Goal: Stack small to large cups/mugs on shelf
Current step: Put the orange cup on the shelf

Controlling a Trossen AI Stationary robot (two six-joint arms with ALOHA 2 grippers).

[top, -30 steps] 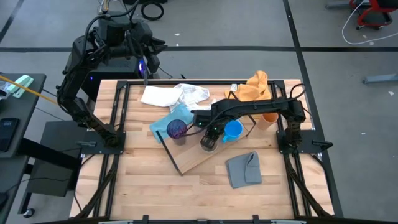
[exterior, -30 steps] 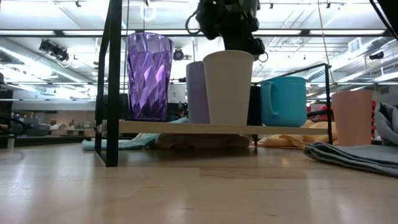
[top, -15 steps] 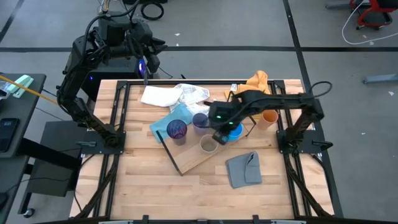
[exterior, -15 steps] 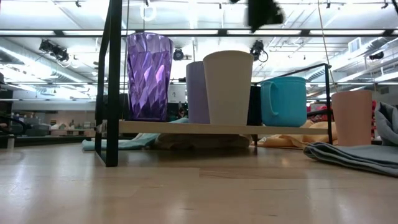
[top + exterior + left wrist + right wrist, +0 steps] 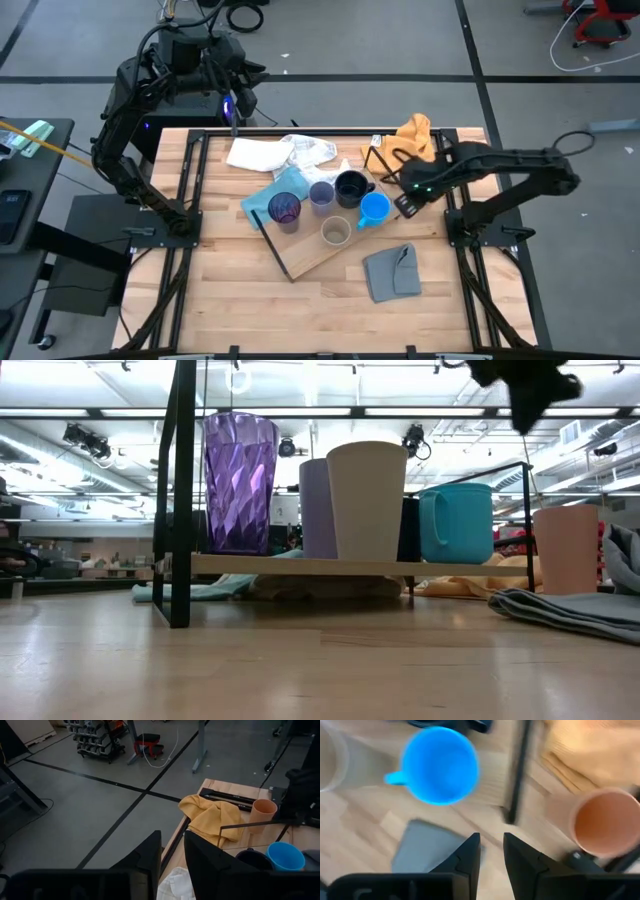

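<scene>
cups first, from the high view: the purple tumbler [image 5: 284, 209], lavender cup [image 5: 321, 194], black mug [image 5: 350, 187], blue mug [image 5: 373, 209] and beige cup [image 5: 335, 232] all sit on the shelf [image 5: 300, 256], a wood board lying at a slant on the table [image 5: 240, 300]. the orange cup is mostly hidden under the right arm there. the right gripper [image 5: 407, 197] hangs at the shelf's right end just beside the blue mug; its fingers are too small to read from above. the left gripper [image 5: 236, 108] waits past the table's far edge.

low view: the tumbler stands apart, the lavender cup and beige cup [image 5: 367, 499] overlap, and the black mug is only a sliver behind the blue mug [image 5: 456, 521]. the orange cup [image 5: 564, 548] stands off the shelf, on the table to the right. a dark blur up top is the right arm.

left wrist view: fingers nearly closed, nothing between them; orange cloth [image 5: 212, 819] and orange cup [image 5: 262, 811] beyond.

right wrist view: fingers a narrow gap apart, holding nothing, above the grey cloth [image 5: 422, 847], with the blue mug and orange cup [image 5: 603, 822] either side, all a bit smeared.
</scene>
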